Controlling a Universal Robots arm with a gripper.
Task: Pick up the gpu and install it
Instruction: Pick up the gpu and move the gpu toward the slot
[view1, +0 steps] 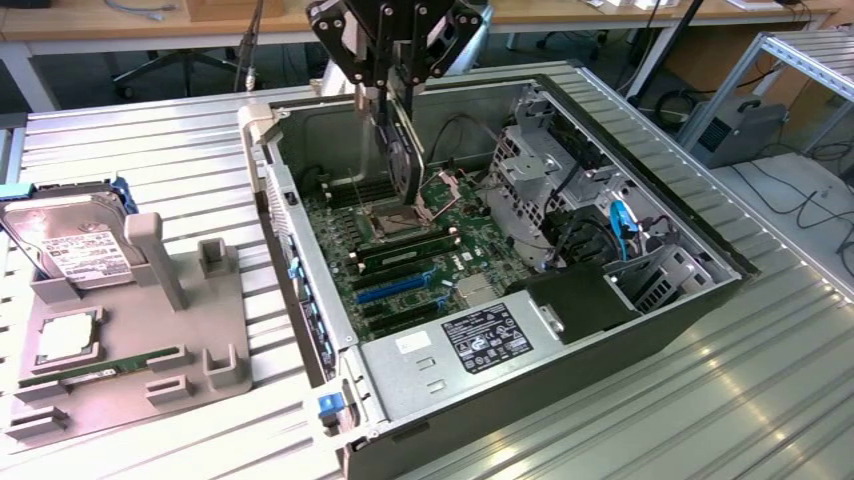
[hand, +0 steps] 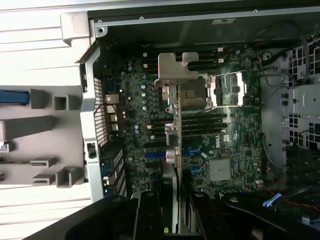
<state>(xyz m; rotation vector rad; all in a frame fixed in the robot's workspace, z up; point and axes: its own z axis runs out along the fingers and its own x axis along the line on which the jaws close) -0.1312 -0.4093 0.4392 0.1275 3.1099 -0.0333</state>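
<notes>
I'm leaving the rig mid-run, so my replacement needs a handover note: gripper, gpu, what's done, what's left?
Gripper: shut on the gpu, card hanging edge-down.
Position: inside the open computer case, above the motherboard, near the CPU socket.
Done: gpu picked up and brought over the case.
Left: seating it; it sits in no slot yet.

An open dark metal computer case (view1: 561, 400) lies on a ribbed metal table (view1: 147, 150), its green motherboard (view1: 400, 275) facing up inside. The flat black gpu (view1: 404, 150) hangs on edge over the board, clamped in the black gripper (view1: 394, 92) above. On the exterior view's left, beside the case, a grey tray (view1: 200, 335) carries a silver boxy hard drive (view1: 74, 250) behind a thin green memory stick (view1: 100, 368).
</notes>
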